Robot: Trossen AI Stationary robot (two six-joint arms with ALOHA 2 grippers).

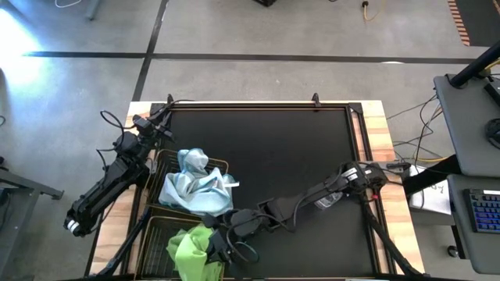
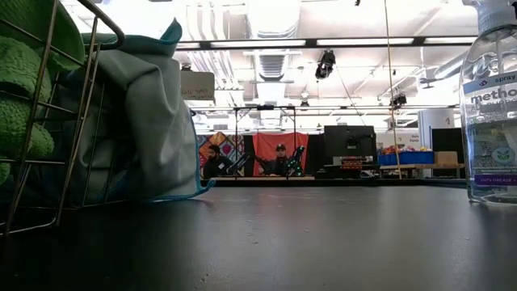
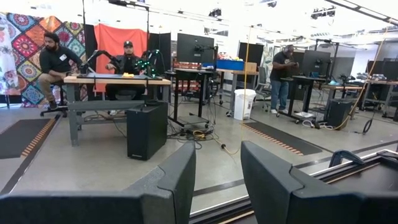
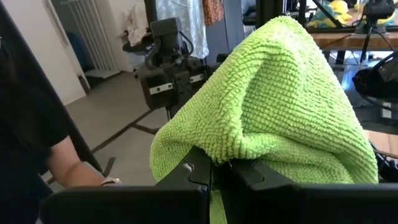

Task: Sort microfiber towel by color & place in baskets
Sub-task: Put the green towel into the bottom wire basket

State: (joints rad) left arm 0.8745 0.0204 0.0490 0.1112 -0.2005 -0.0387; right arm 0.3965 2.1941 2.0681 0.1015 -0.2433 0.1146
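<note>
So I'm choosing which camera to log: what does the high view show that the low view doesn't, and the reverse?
Only the high view shows both arms: the right gripper shut on a green towel over the near basket, and the left gripper parked at the table's far left. Only the low view shows people seated in the room behind. Both show the pale blue towel and the spray bottle.
</note>
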